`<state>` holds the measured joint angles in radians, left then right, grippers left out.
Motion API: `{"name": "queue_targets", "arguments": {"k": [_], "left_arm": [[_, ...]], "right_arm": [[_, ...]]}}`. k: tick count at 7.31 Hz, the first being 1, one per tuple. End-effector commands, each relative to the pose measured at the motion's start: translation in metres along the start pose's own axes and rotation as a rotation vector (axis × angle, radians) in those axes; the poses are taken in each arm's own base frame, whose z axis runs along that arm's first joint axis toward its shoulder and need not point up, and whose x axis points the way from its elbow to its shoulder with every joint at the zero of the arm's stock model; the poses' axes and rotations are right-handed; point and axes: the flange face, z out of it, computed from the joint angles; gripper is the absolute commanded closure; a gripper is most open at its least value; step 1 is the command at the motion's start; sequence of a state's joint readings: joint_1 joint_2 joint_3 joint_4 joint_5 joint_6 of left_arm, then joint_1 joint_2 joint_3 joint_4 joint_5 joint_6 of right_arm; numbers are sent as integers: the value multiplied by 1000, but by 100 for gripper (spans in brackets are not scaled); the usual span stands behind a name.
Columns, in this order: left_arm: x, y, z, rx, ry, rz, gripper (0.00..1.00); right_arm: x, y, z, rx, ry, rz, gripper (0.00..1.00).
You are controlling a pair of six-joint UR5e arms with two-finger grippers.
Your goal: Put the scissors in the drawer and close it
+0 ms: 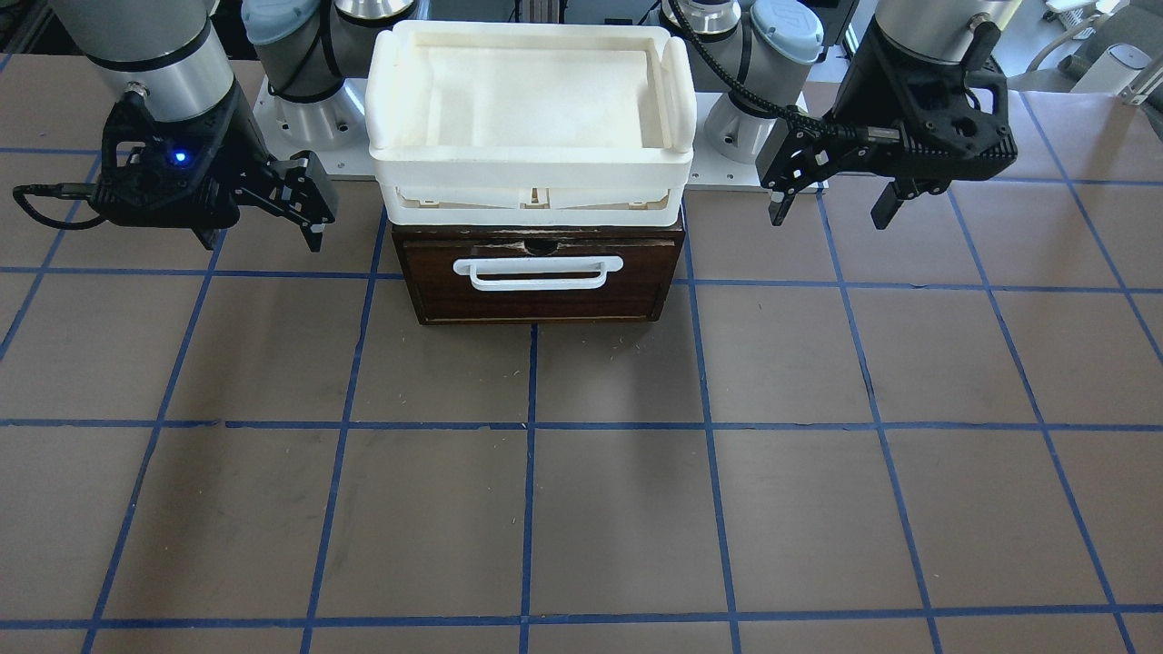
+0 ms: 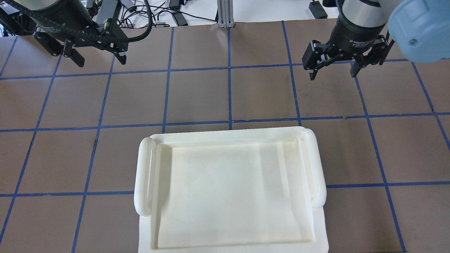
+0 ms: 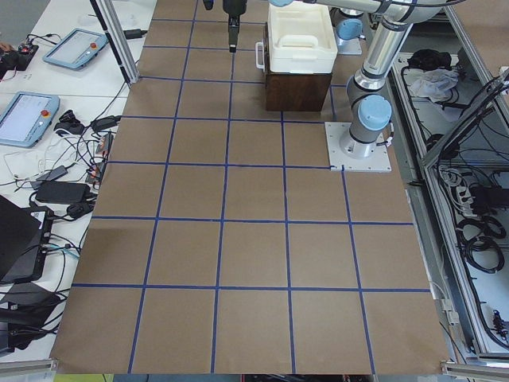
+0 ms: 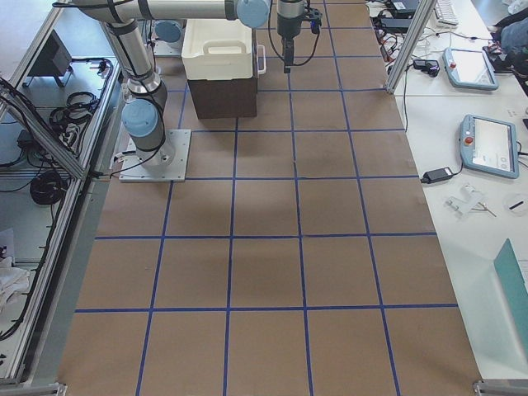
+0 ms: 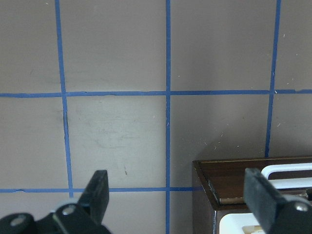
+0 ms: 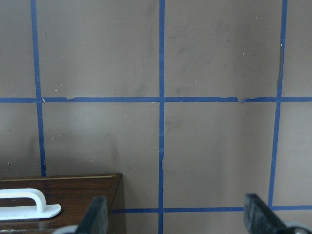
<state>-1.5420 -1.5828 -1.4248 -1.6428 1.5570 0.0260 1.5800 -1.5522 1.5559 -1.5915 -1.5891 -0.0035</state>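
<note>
1. Drawer: the drawer with the dark brown wooden front (image 1: pixel 536 300) and white bar handle (image 1: pixel 536 272) sits pushed in, its front level with the dark wooden housing around it. No pale plywood interior shows in any view.
2. Scissors: the small grey-handled scissors appear in no view, neither on the brown table marked with a blue tape grid (image 1: pixel 581 509) nor in either gripper. The likeliest place is inside the shut drawer, but the pictures cannot confirm this.
3. White plastic tray (image 1: pixel 531 173): it rests on top of the housing, directly above the drawer. Its floor holds nothing.
4. Left gripper (image 2: pixel 101 62): it hangs above bare table off one side of the housing. Its fingers (image 5: pixel 100 187) are spread wide and grasp nothing.
5. Right gripper (image 2: pixel 333 75): it hangs above bare table off the opposite side. Its fingers (image 6: pixel 256 209) are likewise spread wide and hold nothing.
6. Clearance: both grippers stand well apart from the handle and the tray, touching neither.
7. Progress assessment: with the drawer shut, both grippers unloaded and no scissors on the table, the task reads as complete or at its very end. If the scissors are in fact elsewhere out of view, every step is left to do.
</note>
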Motion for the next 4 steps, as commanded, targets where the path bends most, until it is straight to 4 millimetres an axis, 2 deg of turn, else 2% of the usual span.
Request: {"name": "queue_targets", "arguments": {"k": [1, 4], "left_arm": [[0, 2, 0, -14, 3, 0, 0], [1, 3, -1, -11, 6, -8, 0]], "right_arm": [[0, -3, -2, 20, 0, -2, 0], [-1, -4, -3, 37, -6, -59, 0]]}}
